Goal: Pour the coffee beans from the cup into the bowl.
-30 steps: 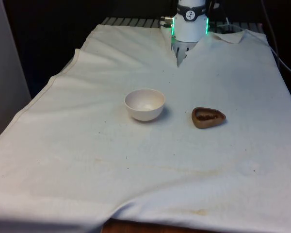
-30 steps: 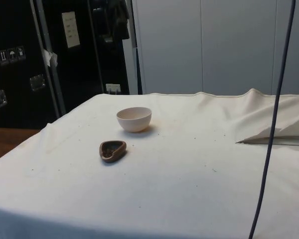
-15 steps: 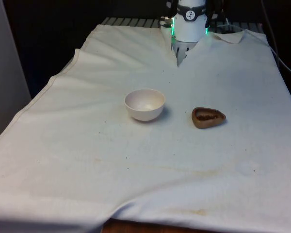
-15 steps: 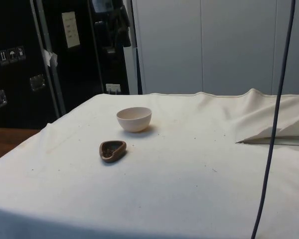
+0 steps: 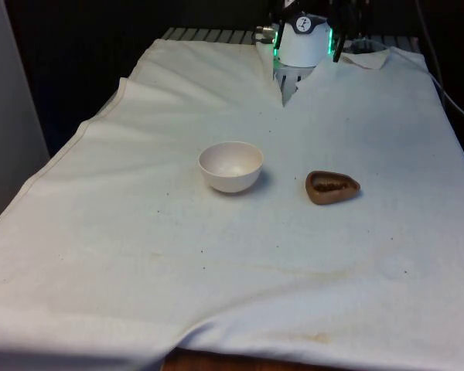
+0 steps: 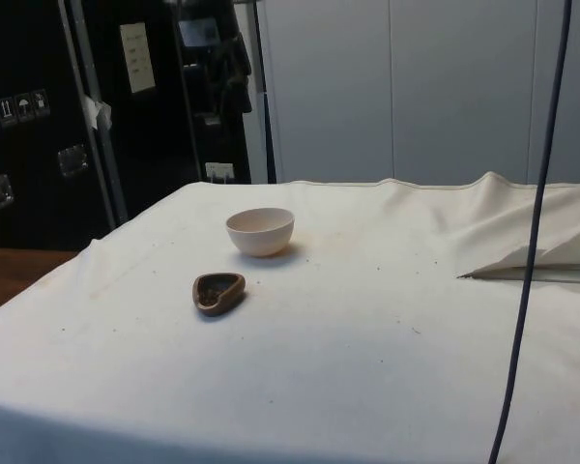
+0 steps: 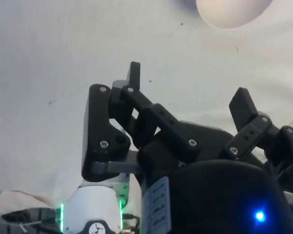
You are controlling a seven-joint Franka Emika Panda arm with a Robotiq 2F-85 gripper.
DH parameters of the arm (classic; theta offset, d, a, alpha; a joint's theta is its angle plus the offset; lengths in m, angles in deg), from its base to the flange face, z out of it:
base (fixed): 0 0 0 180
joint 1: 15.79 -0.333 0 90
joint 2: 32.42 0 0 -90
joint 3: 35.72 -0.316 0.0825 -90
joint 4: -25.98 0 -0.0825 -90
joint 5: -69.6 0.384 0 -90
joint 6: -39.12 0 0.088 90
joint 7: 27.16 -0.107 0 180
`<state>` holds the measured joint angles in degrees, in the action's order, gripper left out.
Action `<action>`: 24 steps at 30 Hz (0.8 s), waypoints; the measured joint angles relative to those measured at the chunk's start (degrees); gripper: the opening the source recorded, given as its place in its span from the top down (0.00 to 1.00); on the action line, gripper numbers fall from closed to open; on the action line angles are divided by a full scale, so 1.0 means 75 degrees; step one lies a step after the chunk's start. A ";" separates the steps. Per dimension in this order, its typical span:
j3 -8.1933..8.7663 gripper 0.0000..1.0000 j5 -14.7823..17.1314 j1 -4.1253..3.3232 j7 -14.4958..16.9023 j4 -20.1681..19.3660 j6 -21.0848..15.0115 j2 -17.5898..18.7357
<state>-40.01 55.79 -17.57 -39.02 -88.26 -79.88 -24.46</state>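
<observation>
Front view showed the gripper (image 7: 188, 87) had dipped into sight over the table's far end, fingers apart and empty; the cup (image 5: 332, 187) sat untouched beside the bowl (image 5: 230, 165), so approach had only begun.

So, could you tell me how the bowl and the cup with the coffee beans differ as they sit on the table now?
The bowl is white, round and deep; the cup is brown, shallow and roughly heart-shaped. The bowl looks empty, while the cup holds dark coffee beans. The bowl is clearly the larger and taller, and it stands on the front view's left of the cup. Both sit upright and apart on the white cloth, untouched by the gripper.
</observation>
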 measured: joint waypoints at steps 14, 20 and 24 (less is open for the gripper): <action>0.0031 0.00 0.0267 0.0023 0.0061 -0.0726 -0.1008 -0.0298; 0.0099 0.00 0.0573 0.0038 0.0298 -0.0940 -0.1459 -0.0313; 0.0130 0.00 0.0672 0.0046 0.0397 -0.1001 -0.1581 -0.0298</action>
<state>-39.04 60.84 -17.22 -36.04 -95.77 -91.74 -26.69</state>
